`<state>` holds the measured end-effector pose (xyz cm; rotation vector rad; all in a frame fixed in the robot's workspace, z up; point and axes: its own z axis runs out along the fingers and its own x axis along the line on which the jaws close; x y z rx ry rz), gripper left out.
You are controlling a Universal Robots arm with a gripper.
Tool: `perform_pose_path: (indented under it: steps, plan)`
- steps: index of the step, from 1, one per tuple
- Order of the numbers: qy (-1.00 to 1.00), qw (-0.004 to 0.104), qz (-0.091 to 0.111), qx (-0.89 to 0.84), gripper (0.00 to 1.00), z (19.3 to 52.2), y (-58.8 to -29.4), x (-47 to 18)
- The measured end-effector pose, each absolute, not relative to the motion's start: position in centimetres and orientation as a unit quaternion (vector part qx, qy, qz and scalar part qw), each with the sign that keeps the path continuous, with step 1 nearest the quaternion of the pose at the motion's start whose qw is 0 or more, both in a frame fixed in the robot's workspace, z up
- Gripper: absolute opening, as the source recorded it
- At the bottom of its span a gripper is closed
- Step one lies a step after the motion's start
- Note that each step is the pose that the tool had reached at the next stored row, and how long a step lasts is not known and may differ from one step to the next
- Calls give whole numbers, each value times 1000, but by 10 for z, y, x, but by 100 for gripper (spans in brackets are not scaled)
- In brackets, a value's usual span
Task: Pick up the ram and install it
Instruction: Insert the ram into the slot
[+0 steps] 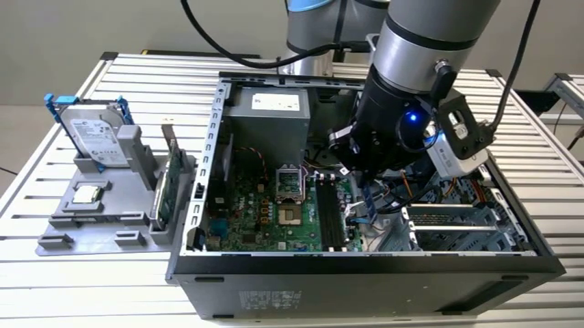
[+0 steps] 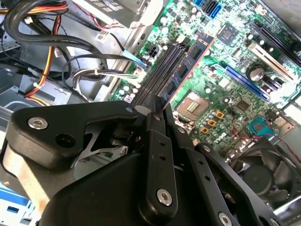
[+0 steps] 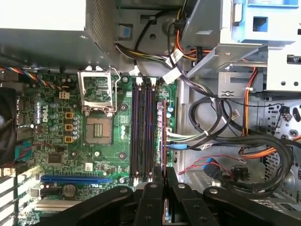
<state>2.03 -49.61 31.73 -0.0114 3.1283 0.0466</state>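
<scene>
The ram (image 2: 186, 70) is a thin blue stick with dark chips, and my gripper (image 2: 158, 111) is shut on one end of it. It hangs on edge over the green motherboard (image 3: 61, 141), next to the black memory slots (image 3: 142, 132) on their cable side. In the first wrist view the ram (image 3: 164, 136) shows edge-on as a thin line running out from my gripper (image 3: 164, 178). I cannot tell whether it touches a slot. In the exterior view my gripper (image 1: 367, 179) reaches down into the open computer case (image 1: 365, 263) above the memory slots (image 1: 329, 213).
Bundles of black, orange and blue cables (image 3: 225, 136) lie close beside the ram. The CPU socket (image 3: 99, 129) and power supply (image 1: 269, 113) sit on the slots' other side. Outside the case, a grey holder (image 1: 91, 219) carries a silver hard drive (image 1: 96, 133) and a green expansion card (image 1: 169, 181).
</scene>
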Motion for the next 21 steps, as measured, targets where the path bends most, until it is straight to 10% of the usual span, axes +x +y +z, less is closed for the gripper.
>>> perform_pose_path:
  steps: [21]
  plan:
    - [1000,6,15,-2,0,306,-493,20]
